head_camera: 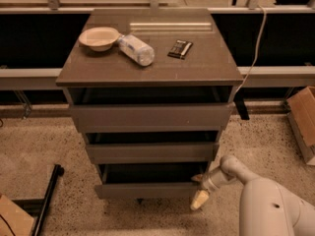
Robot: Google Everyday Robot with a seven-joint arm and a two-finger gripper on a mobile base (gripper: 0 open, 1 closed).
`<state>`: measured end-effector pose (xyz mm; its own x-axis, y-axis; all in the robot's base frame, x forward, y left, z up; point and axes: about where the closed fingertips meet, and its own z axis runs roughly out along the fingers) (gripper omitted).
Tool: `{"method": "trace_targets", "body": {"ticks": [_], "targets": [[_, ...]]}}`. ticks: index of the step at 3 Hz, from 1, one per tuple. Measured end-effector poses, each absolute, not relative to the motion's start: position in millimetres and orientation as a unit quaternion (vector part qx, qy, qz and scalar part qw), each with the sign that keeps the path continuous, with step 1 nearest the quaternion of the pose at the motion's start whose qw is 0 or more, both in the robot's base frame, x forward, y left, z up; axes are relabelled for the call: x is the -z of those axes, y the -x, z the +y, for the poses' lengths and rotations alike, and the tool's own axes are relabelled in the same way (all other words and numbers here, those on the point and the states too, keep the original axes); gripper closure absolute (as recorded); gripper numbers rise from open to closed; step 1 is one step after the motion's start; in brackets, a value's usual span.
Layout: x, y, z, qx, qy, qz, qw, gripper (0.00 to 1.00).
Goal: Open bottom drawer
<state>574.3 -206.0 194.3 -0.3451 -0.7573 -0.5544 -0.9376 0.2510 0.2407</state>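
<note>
Bottom drawer (147, 190) partly out at lower centre, gripper (200, 190) at its right front corner, open and not gripping it

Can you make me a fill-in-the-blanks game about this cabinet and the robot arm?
1. The cabinet has ___ drawers.
2. The bottle on top of it lies on its ___.
3. The gripper is at the ___ end of the bottom drawer.

Missing words: three; side; right.
</note>
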Motion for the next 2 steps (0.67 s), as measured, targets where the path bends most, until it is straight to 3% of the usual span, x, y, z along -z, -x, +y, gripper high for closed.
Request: {"method": "trace_targets", "body": {"ticks": [2], "targets": [[-184.9, -535.3, -203.0, -0.294, 0.548, 0.772, 0.133, 0.04]]}}
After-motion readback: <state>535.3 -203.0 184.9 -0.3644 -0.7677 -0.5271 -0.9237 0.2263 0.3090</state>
